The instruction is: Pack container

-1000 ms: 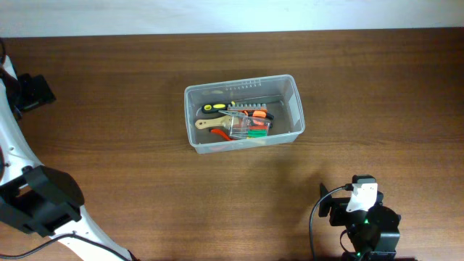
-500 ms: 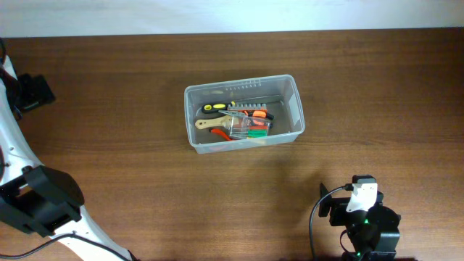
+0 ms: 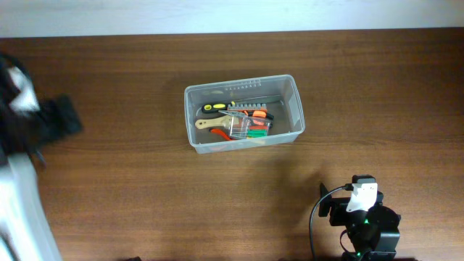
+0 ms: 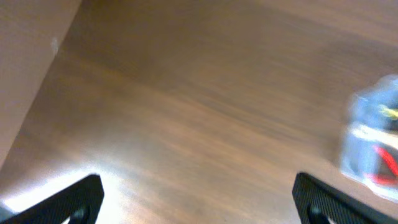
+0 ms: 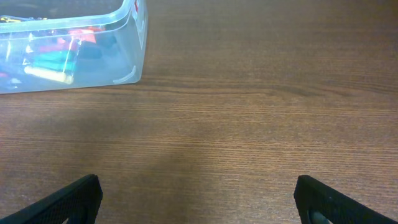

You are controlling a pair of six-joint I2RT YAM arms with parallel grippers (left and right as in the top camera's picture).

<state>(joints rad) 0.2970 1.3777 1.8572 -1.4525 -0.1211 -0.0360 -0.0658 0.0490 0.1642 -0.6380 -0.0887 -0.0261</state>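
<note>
The clear plastic container (image 3: 244,112) stands at the middle of the table and holds hand tools and a small clear case of coloured bits. It also shows in the right wrist view (image 5: 68,46) at top left and, blurred, at the right edge of the left wrist view (image 4: 373,137). My left gripper (image 4: 199,202) is open and empty over bare table far left of the container; in the overhead view it is a blur (image 3: 58,119). My right gripper (image 5: 199,199) is open and empty over bare wood near the front edge, below right of the container (image 3: 360,210).
The dark wood table (image 3: 145,181) runs to a pale wall along the back edge. The left arm's body (image 3: 18,210) covers the front left corner. A pale surface shows at the left of the left wrist view (image 4: 25,62).
The left arm has swung fast, its gripper moving right and forward from the far left edge; it is motion-blurred now. The right arm and container have not moved.
</note>
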